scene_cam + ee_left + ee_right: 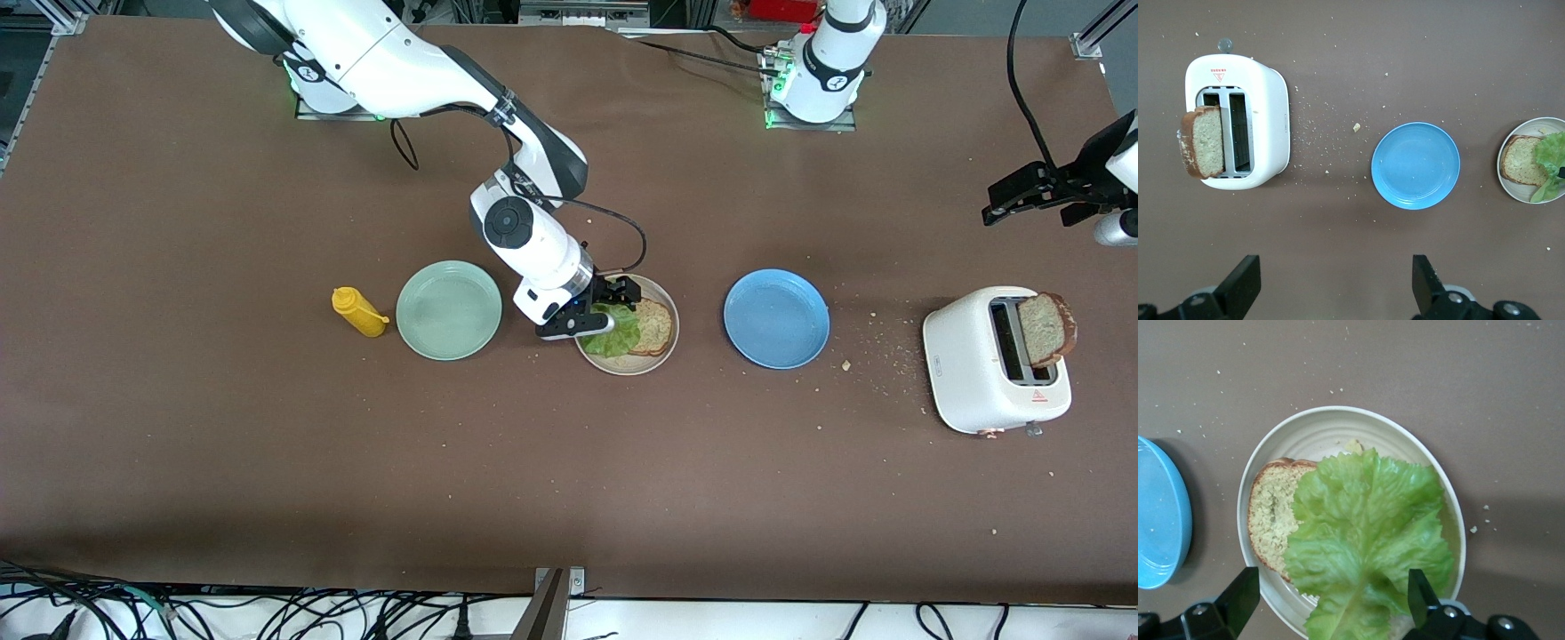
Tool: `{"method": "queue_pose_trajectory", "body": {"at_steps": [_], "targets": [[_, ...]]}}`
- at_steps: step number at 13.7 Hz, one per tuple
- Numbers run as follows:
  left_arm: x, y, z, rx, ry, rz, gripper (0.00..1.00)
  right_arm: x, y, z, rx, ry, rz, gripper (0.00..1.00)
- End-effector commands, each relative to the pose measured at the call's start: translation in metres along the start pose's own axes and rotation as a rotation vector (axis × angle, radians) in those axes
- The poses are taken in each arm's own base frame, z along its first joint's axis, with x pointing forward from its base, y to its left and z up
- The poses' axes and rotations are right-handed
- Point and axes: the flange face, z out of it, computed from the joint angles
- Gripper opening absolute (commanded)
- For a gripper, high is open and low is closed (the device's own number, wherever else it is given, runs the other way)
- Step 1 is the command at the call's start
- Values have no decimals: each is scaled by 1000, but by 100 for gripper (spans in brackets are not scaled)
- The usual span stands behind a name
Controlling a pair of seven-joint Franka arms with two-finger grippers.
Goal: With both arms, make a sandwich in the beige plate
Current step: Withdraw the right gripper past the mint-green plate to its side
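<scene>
Two layers placed: bread slice (1271,513) and lettuce leaf (1368,540) on beige plate (669,342).
Remaining: top slice (1045,329) sits in toaster (991,360).
Right tool (605,307): spread, over plate.
Left tool (1331,290): spread, waiting.

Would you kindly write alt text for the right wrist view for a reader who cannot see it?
A green lettuce leaf lies over most of a bread slice on a beige plate, seen from above between the open fingers of the right pincer. The edge of a blue plate shows beside it on the brown table.
</scene>
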Motion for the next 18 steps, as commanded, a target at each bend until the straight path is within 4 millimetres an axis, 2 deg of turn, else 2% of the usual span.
{"method": "queue_pose_trajectory", "body": {"at_steps": [1, 3, 5, 7, 9, 10, 11, 12, 14, 15, 17, 18], "targets": [[4, -1, -4, -17, 8, -9, 100, 13, -8, -24, 13, 19, -17, 99], [4, -3, -5, -5, 9, -9, 100, 20, -4, -56, -32, -33, -67, 99], [10, -7, 4, -9, -6, -15, 100, 30, 18, -90, -74, -71, -125, 100], [10, -16, 5, -14, -7, -22, 100, 36, 46, -125, -111, -99, -127, 100], [10, -43, 9, -36, -16, -70, 100, 44, 74, -154, -156, -146, -108, 100], [14, -41, 15, -69, -26, -71, 100, 48, 89, -171, -169, -156, -119, 100], [14, -41, 12, -96, -17, -75, 100, 51, 105, -191, -179, -162, -124, 100], [12, -48, 17, -99, -36, -90, 100, 53, 123, -213, -190, -168, -134, 100], [6, -48, 27, -96, -122, -91, 100, 58, 158, -258, -223, -184, -152, 100], [12, -51, 38, -98, -143, -93, 100, 60, 174, -279, -256, -194, -156, 100], [18, -66, 47, -104, -157, -109, 100, 67, 211, -318, -327, -154, -145, 100], [19, -76, 50, -107, -159, -113, 100, 67, 222, -334, -342, -155, -147, 100]]}}
